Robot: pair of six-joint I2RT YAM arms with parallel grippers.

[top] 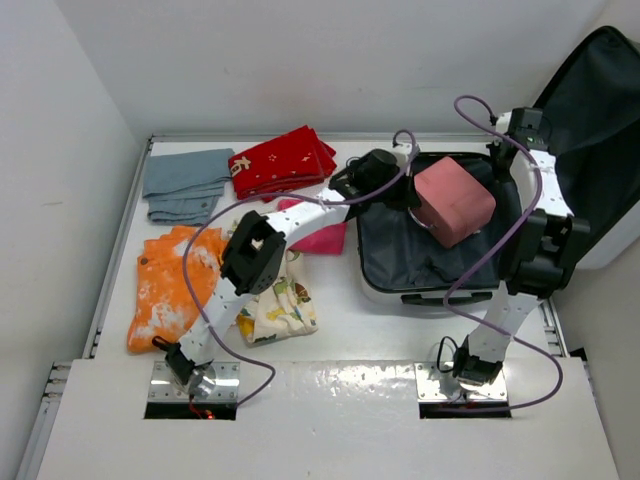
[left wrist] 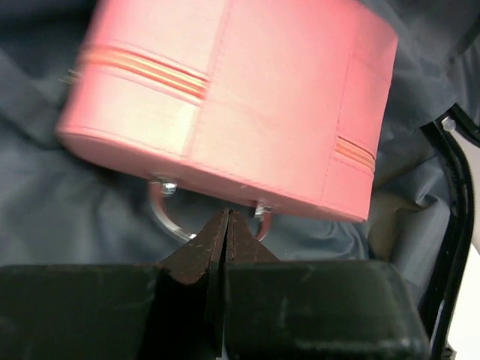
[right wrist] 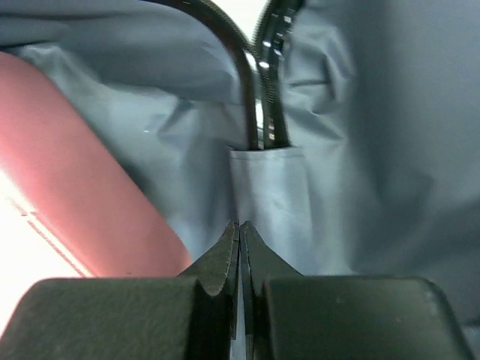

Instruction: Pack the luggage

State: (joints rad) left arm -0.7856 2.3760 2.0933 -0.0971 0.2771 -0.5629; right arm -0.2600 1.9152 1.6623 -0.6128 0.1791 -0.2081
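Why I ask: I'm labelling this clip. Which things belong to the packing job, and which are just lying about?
In the job:
open hard-shell suitcase with dark grey fabric lining
pink box with clear handle, inside it
left gripper, shut
right gripper, shut

Lying about on the table:
folded grey cloth
red patterned cloth
orange tie-dye garment
cream printed cloth
bright pink cloth

left arm (top: 250, 255) runs from its lower-left base diagonally up to frame centre, elbow bent. left claw (left wrist: 227, 214) tips pressed together. right arm (top: 540, 240) rises from lower right, folds over at upper right. right claw (right wrist: 240, 223) tips closed tight.
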